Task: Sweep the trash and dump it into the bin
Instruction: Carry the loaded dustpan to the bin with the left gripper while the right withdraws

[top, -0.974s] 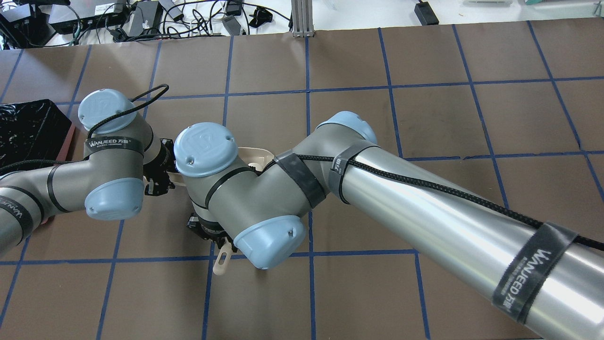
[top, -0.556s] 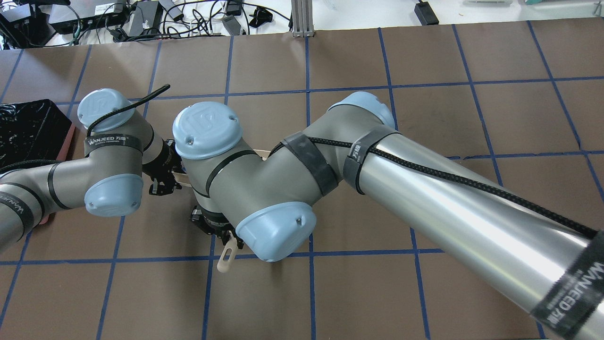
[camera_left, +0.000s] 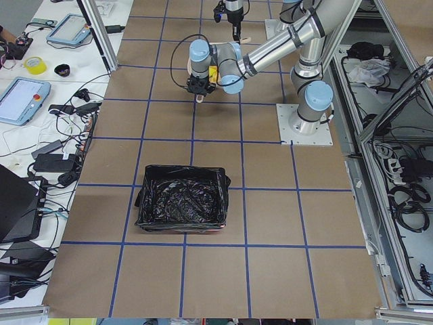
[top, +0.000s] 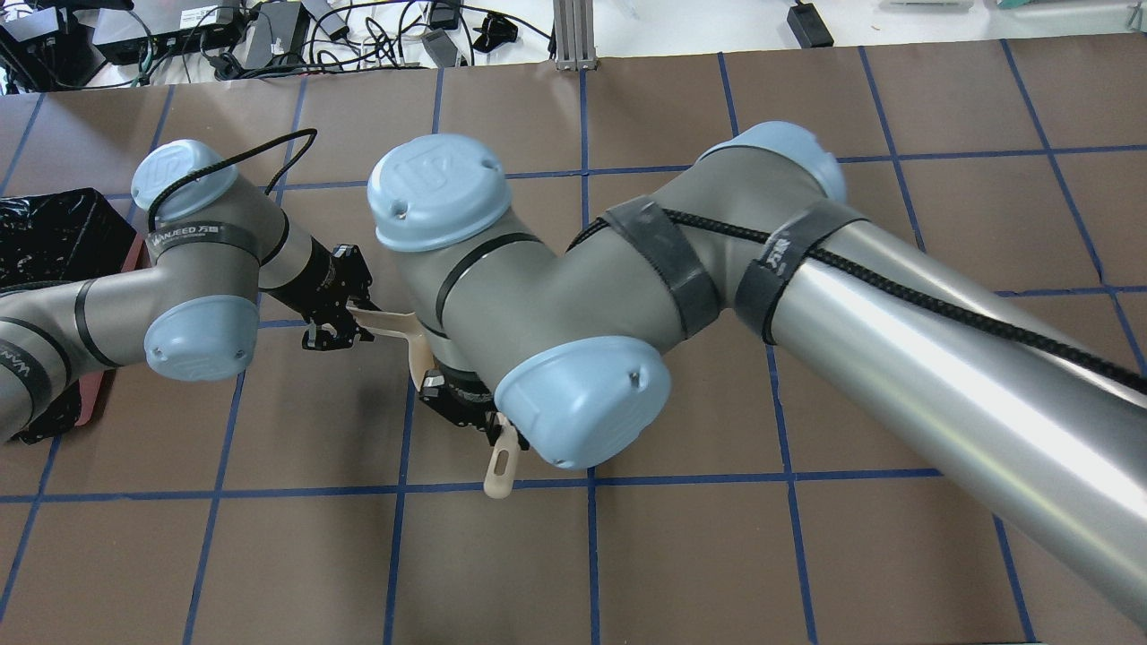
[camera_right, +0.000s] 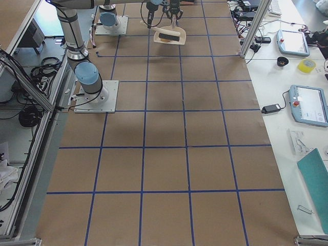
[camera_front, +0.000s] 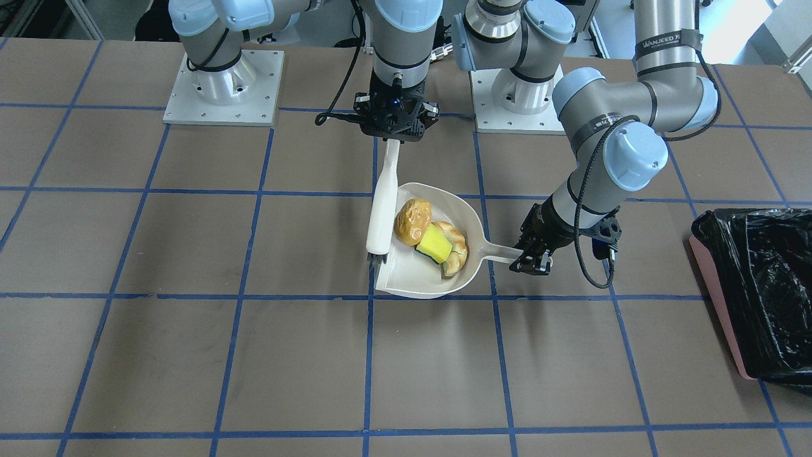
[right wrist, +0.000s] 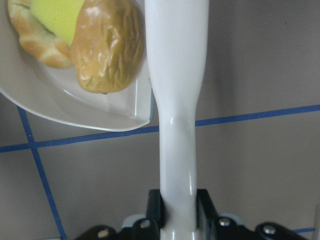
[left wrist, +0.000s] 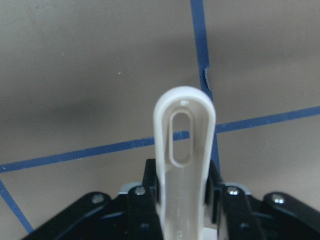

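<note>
Together the three pieces of trash lie in the pan of the beige dustpan (camera_front: 412, 289): the yellow-green sponge wedge (camera_front: 433, 244) rests on the tan toy croissant (camera_front: 458, 249) and leans against the glossy amber-brown toy pastry (camera_front: 412, 221), which sits nearest the pan's open edge. A beige brush (camera_front: 385, 203) stands along that open edge, its dark bristles at the pan's corner and its long handle running back toward the robot. The right fingers (right wrist: 154, 206) are closed on the brush handle, one on either side of it, as the right wrist view shows. The left fingers (left wrist: 150, 182) are clamped on the dustpan's handle close to its end, and the slotted tip pokes out beyond them. Whether the pan rests flat on the desk (camera_front: 190, 355) or hangs just above it, I cannot tell. The bin (camera_front: 715, 298), pink with a crinkled black bag lining it, stands well apart from the dustpan, at the end of the desk on the robot's left. Blue tape lines divide the brown desk into squares.
</note>
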Controlling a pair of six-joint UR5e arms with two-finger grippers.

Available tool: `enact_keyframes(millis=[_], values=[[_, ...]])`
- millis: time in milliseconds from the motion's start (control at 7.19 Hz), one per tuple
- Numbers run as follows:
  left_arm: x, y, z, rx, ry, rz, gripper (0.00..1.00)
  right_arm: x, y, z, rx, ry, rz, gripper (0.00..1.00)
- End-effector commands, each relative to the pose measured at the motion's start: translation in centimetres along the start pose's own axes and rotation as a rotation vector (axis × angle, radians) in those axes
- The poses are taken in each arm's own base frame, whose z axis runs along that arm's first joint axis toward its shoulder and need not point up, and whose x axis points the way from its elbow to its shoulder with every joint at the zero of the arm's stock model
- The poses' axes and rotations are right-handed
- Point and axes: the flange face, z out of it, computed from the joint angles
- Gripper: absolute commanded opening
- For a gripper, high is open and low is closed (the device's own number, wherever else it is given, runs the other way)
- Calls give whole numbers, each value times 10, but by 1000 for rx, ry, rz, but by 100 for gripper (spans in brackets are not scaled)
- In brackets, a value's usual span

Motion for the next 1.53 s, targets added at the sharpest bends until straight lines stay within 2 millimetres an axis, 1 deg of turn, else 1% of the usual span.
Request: enact_keyframes(millis=[0, 139, 278, 417, 556, 695, 835, 974, 1113, 1252, 1391], values=[[1, -1, -2, -12, -6, 12, 0, 28, -24, -8, -7, -1, -20, 1], [4, -9, -11, -23, -36, 12, 0, 36, -24, -11, -4, 23, -51, 1], [14, -29, -30, -31, -48, -14, 0, 49, -28, -16, 19, 79, -88, 1], [25, -41, -46, -37, -61, 17, 0, 64, -41, -21, 18, 65, -62, 1], [45, -61, -65, -22, -32, 18, 0, 85, -61, -24, 12, 54, -67, 1], [60, -88, -91, -10, 0, -11, 0, 115, -86, -27, 8, 40, -55, 1], [73, -110, -115, -10, 16, -44, 0, 149, -114, -26, 10, 36, -68, 1], [83, -136, -132, -8, 22, -83, 0, 197, -145, -28, 6, 19, -85, 1], [87, -163, -152, -5, 32, -122, 0, 243, -171, -19, -9, 29, -51, 1], [94, -179, -168, -1, 41, -148, 0, 276, -193, -6, -18, 42, -46, 1], [99, -196, -182, 11, 58, -170, 0, 310, -213, 7, -37, 23, -4, 2]])
